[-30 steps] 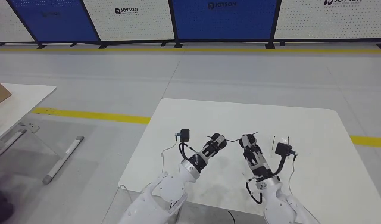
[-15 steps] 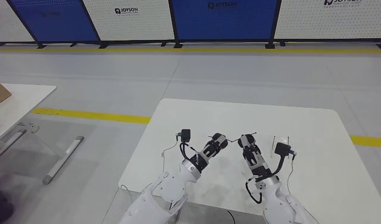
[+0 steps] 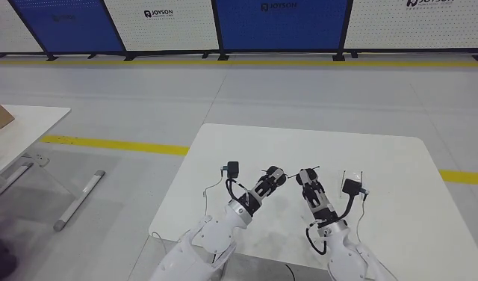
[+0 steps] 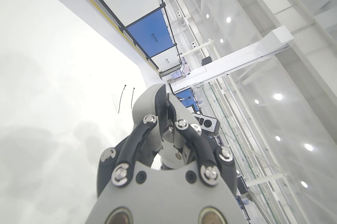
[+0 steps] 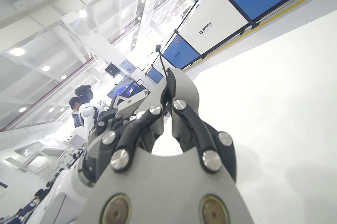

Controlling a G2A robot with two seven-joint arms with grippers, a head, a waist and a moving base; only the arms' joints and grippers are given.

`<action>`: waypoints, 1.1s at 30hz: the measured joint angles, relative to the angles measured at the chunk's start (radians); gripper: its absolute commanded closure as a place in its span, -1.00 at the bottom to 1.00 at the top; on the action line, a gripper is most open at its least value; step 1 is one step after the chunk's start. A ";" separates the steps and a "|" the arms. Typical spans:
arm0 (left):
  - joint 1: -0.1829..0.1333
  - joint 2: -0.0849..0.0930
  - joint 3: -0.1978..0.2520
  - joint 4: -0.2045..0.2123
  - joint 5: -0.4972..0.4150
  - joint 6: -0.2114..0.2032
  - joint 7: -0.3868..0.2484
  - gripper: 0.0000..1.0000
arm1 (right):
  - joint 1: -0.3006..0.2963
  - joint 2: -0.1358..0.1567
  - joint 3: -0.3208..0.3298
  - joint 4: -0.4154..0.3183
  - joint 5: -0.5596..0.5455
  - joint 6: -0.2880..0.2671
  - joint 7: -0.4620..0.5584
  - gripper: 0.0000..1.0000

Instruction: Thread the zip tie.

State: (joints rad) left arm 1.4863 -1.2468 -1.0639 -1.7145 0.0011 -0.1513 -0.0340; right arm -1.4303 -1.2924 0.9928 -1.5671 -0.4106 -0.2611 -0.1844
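So the right claw (image 5: 168, 79) gripped a thin black plastic zip tie (image 5: 160, 58), reaching toward the closed left claw (image 4: 165, 100) just beside it.

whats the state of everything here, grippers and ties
zip tie: pinched in the grippers, head sticking out free; threaded or not, cannot tell
left gripper: shut on the zip tie
right gripper: shut on the zip tie, below its head
spare zip ties: two, lying loose on the table
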 measured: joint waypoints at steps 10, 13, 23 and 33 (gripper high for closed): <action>-0.003 -0.002 0.002 0.003 0.001 -0.001 -0.001 1.00 | 0.006 -0.013 -0.002 0.019 0.032 -0.024 0.009 1.00; 0.000 -0.002 0.001 0.000 -0.003 -0.005 -0.003 1.00 | 0.006 -0.016 0.002 0.023 0.046 -0.036 0.008 1.00; 0.003 -0.004 -0.003 0.000 -0.022 -0.015 -0.004 1.00 | -0.003 -0.021 0.019 0.023 0.103 -0.079 0.012 1.00; 0.000 -0.007 -0.002 0.002 -0.040 -0.031 -0.007 1.00 | 0.000 -0.027 0.003 0.030 0.129 -0.079 0.019 1.00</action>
State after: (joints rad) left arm 1.4867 -1.2535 -1.0655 -1.7123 -0.0388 -0.1827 -0.0412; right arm -1.4304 -1.3193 0.9960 -1.5366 -0.2817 -0.3400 -0.1656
